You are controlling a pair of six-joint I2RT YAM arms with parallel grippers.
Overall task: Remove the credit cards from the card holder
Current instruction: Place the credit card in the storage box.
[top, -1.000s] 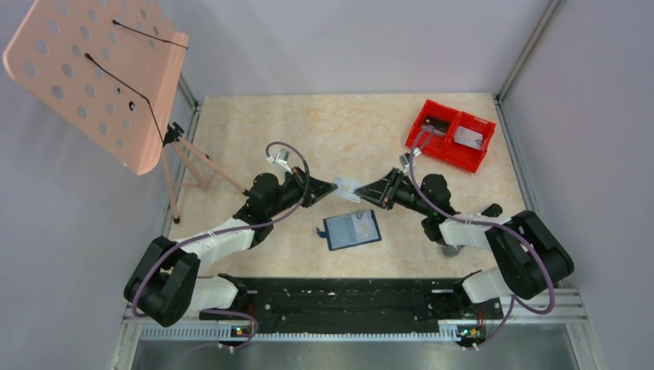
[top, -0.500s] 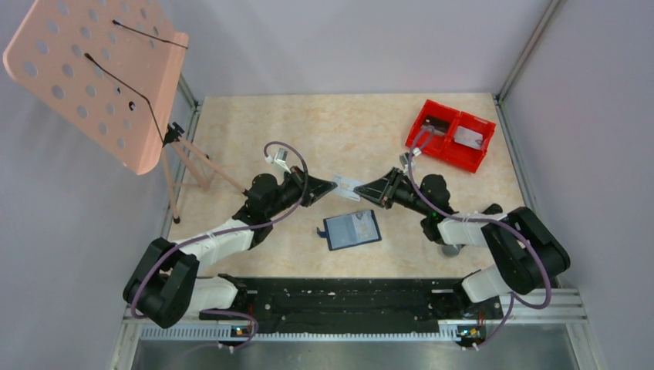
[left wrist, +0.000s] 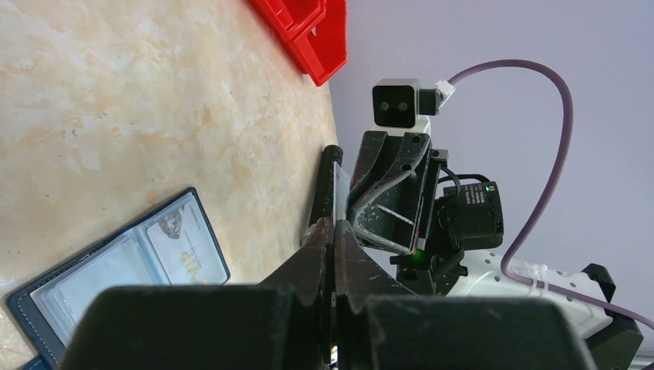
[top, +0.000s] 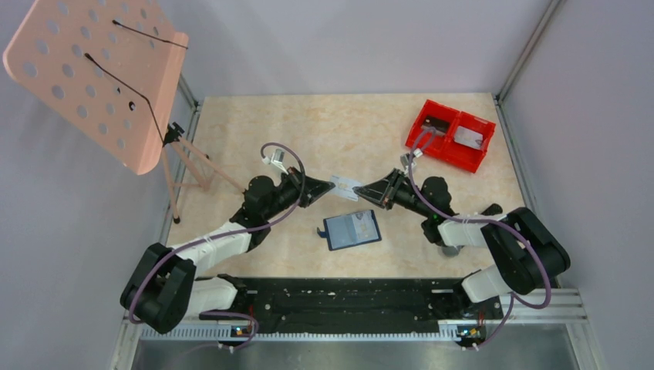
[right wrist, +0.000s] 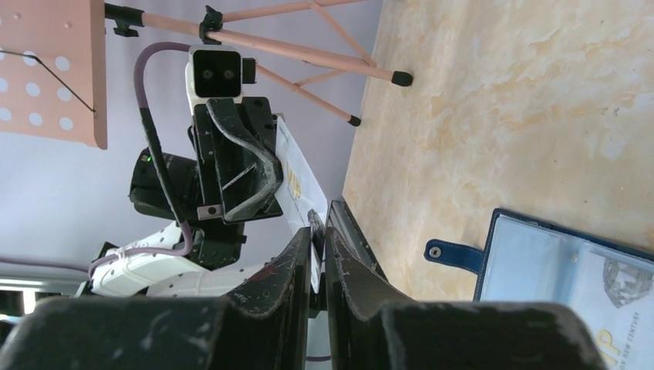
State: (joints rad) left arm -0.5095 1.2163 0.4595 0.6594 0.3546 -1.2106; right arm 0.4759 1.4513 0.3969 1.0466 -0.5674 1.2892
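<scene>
A pale credit card (top: 345,183) hangs in the air between my two grippers, above the table. My left gripper (top: 330,186) is shut on its left end; edge-on in the left wrist view, the card (left wrist: 337,185) runs out past my left gripper (left wrist: 334,223). My right gripper (top: 359,190) has its jaws closed on the other end, and the card (right wrist: 297,181) sits between the fingers of that gripper (right wrist: 318,231). The navy card holder (top: 352,229) lies open on the table below, a VIP card (left wrist: 185,247) in its pocket.
A red two-compartment bin (top: 451,135) stands at the back right. A pink perforated music stand (top: 100,69) rises at the left, its legs (right wrist: 308,54) on the table's left edge. The card holder's strap (right wrist: 451,253) points left.
The right gripper's jaws have narrowed onto the card. The left arm has shifted slightly left and up with the card. The card holder has not moved.
</scene>
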